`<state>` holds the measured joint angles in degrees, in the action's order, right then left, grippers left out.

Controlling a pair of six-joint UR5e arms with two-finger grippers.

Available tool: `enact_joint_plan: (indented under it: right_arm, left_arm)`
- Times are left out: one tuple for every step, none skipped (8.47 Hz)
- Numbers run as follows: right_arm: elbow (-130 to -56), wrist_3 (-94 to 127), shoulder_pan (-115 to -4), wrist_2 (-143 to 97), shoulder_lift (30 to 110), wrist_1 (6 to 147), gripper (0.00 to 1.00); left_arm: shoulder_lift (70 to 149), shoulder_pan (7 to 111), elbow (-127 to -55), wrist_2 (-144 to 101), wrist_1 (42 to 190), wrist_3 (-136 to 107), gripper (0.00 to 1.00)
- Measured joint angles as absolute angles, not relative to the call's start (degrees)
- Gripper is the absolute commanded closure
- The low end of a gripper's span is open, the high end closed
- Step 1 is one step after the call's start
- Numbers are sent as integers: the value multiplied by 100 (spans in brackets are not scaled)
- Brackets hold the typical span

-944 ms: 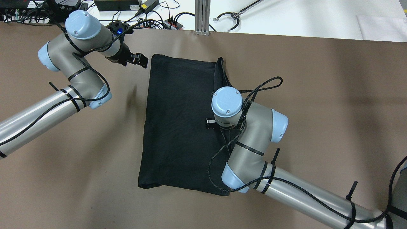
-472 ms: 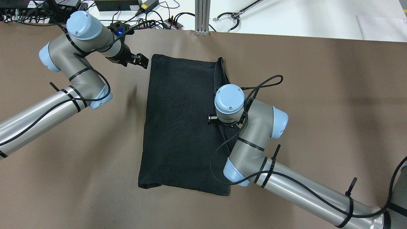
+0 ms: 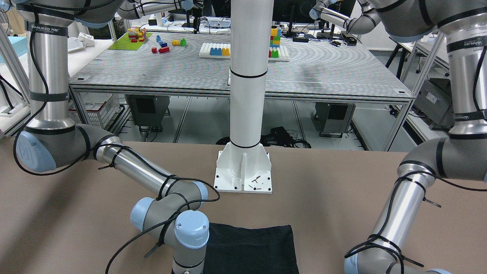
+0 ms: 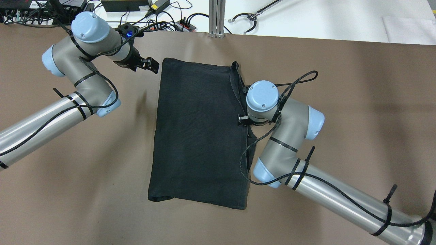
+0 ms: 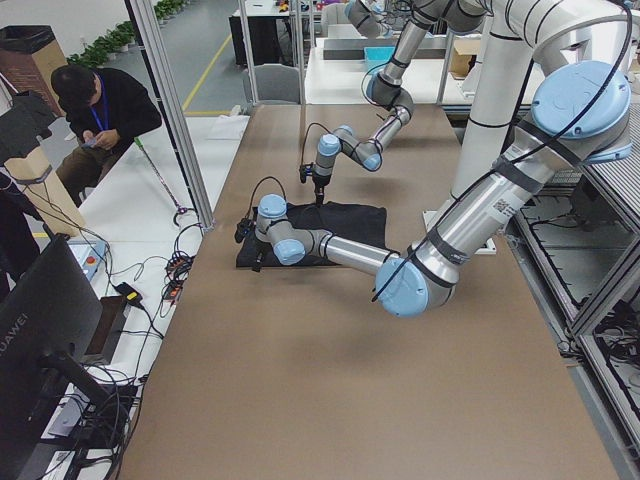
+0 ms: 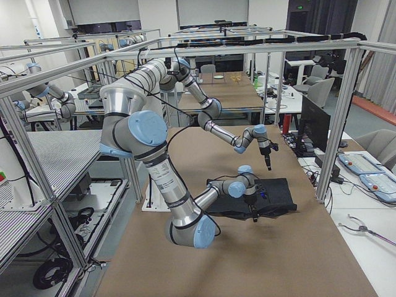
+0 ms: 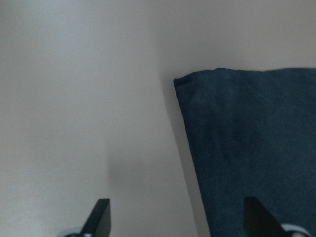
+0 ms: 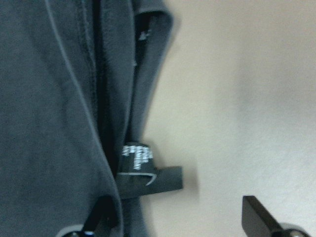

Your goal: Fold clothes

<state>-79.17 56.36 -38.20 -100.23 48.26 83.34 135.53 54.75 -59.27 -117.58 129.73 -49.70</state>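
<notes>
Left pincer (image 4: 150, 64), right pincer (image 8: 177, 217), both agape; one dark garment (image 4: 197, 129)

1. Overhead view: bright, even light from above; soft, diffuse shadows lie across the brown tabletop (image 4: 102, 190).
2. The black garment (image 4: 197, 136) renders dark, with little surface detail.
3. Wrist views: soft focus, hazy, low contrast.

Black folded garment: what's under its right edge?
From beneath the black folded garment, its lower layers and a small black printed label poke out onto the brown table. Anything deeper is covered.
</notes>
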Motion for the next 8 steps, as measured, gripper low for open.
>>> enact_joint_plan:
  right_arm:
    - [-7927, 5354, -3983, -10049, 4976, 8282, 7]
    - [-7933, 5193, -4098, -10066, 5066, 8207, 7]
    - [-7938, 5124, -4168, -10075, 5097, 8159, 7]
    - [-7938, 5117, -4203, -10078, 5082, 8133, 7]
    - [-7937, 5141, -4218, -10077, 5013, 8130, 7]
    - [-7927, 5198, -4222, -10074, 4898, 8138, 7]
    - [-7893, 5350, -4221, -10073, 4737, 8155, 7]
    - [-7758, 5608, -4211, -10073, 4498, 8170, 7]
  left_arm:
    - [13553, 5475, -5930, -11759, 12973, -4973, 6]
    - [13551, 5475, -5932, -11760, 12973, -4974, 5]
    - [13547, 5475, -5932, -11760, 12973, -4974, 6]
    - [13546, 5476, -5930, -11760, 12973, -4971, 5]
    - [13547, 5476, -5927, -11760, 12973, -4972, 6]
    - [13547, 5476, -5925, -11760, 12973, -4977, 6]
    - [13546, 5475, -5925, -11760, 12973, -4980, 6]
    - [13545, 5475, -5924, -11760, 12973, -4982, 6]
